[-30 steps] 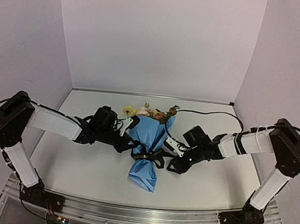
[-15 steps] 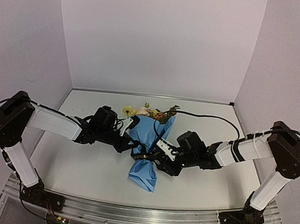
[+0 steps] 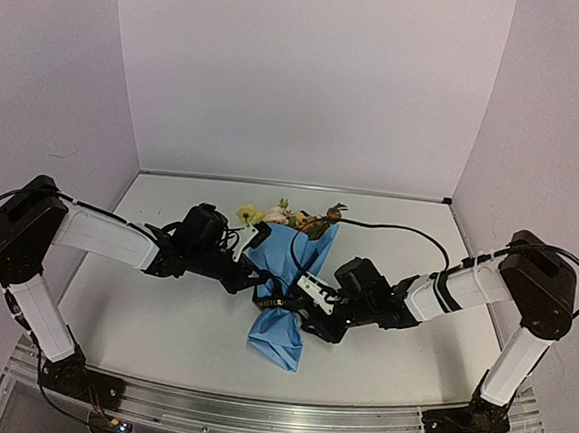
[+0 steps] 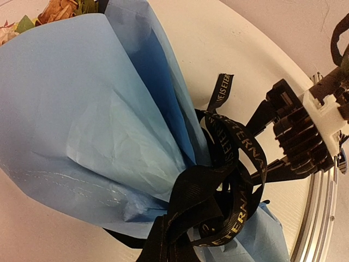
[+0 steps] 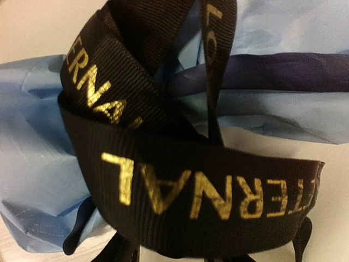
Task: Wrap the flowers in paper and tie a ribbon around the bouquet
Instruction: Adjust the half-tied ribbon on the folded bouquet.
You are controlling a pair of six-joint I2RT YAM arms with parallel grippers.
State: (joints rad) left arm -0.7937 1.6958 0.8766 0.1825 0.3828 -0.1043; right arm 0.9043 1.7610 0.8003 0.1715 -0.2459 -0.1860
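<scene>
On a white table (image 3: 161, 317) boxed by pale walls, the black-and-white left arm (image 3: 103, 234) and right arm (image 3: 465, 283) reach inward to a bouquet (image 3: 288, 267), a cone of light-blue paper (image 4: 82, 109) lying flat at the centre. Its long axis runs from the near edge toward the far wall, leaning a little to the right at the far end. The wide mouth points away from the arm bases and the crumpled tail points toward them. The thin sheet is creased and overlaps itself in folds, pinching to a narrow waist before flaring again below.

A long black ribbon (image 4: 232, 164) with pale gold lettering circles that waist in loose loops, one short end standing up beside the paper. Thin-stemmed flowers (image 3: 284, 216) in yellow, cream-pink and orange-brown show above the mouth.

The left gripper (image 3: 252, 279) sits against the cone's left edge, clamped shut, with ribbon strands bunching into it at the bottom of the left wrist view. The right gripper (image 4: 253, 150), just beside the waist on the other side, has its jaws parted, and a ribbon loop hangs at its fingertips, filling the right wrist view.
</scene>
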